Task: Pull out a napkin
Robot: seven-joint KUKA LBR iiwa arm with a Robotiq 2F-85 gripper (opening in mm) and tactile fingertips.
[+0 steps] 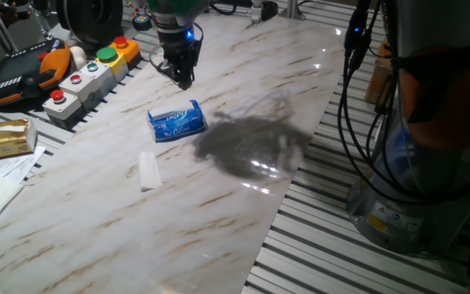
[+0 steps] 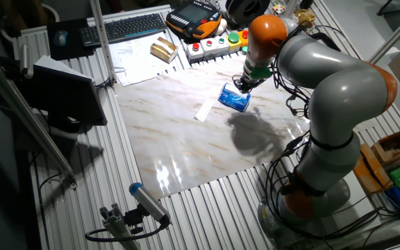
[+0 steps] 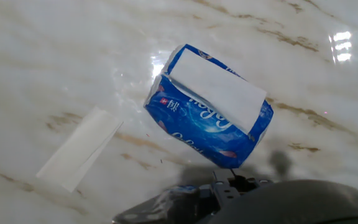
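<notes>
The blue tissue packet [image 1: 177,121] lies flat near the middle of the marble tabletop [image 1: 96,220], toward the edge that borders the row of button boxes [image 1: 88,75]. A white napkin [image 3: 215,90] lies across the packet's top face — a flat rectangular sheet running most of the packet's length, clearest in the hand view. A small folded white strip [image 1: 148,171] rests on the marble just beside the packet, apart from it, on the side away from the arm. The gripper [image 1: 180,75] hangs above the tabletop between the packet and the button boxes, touching neither; its fingers point down with nothing between them — they are closed.
</notes>
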